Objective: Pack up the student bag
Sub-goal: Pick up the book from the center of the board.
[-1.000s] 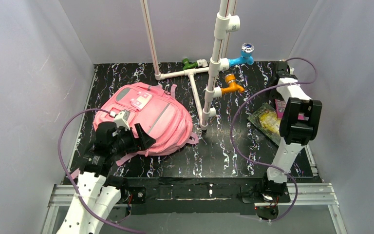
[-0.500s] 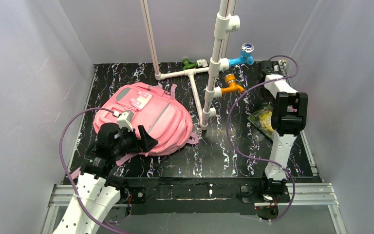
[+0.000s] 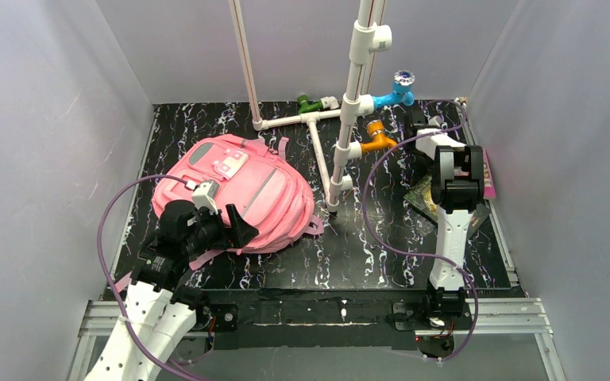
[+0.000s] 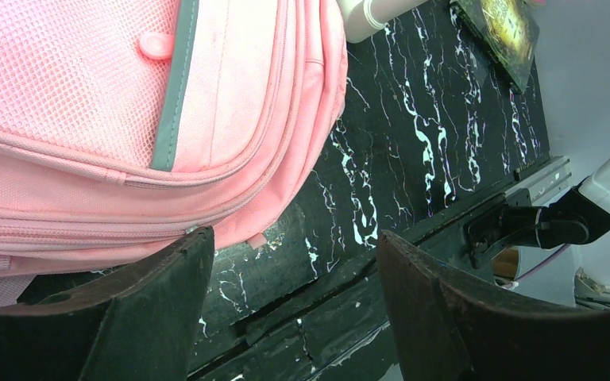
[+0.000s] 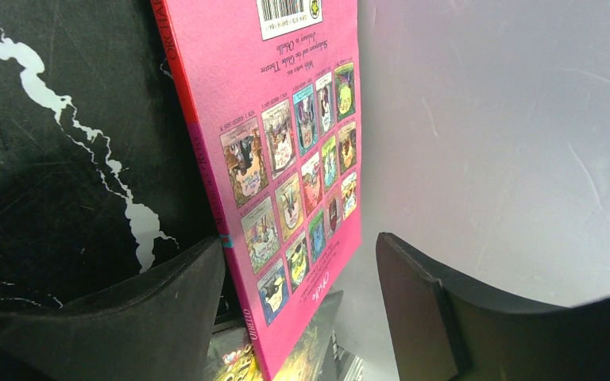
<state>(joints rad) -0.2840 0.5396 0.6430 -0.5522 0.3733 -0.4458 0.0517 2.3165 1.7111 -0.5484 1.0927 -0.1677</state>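
Against the moment before, the right arm has swung in from the right wall toward the middle of the table [image 3: 365, 238]. Its dark wrist block now hangs over the green-and-yellow book [image 3: 419, 193], where it earlier stood further right. A strip of the pink book [image 3: 488, 178] now shows on the arm's right side, close to the wall [image 3: 540, 159]. The left arm and the student bag [image 3: 278, 198] sit as they did.

From the right wrist we see the right gripper [image 5: 300, 246] with its jaws spread and the pink book between them. The book's spine is at the left finger [image 5: 127, 317]. The other finger [image 5: 461, 317] stands clear of the cover, so nothing is pinched. The book is tilted, its back cover with barcode and rows of small pictures facing the wrist camera.

The left gripper [image 4: 294, 238] is also spread, well above the bag's near edge, with only the marbled table between its fingers.

The student bag lies flat, front up, on the left half of the table, its straps trailing toward the white pipe frame [image 3: 341, 151]. The zips we can see are drawn closed, and we cannot tell what is inside. Both books lie outside it, on the right side, well apart from it.
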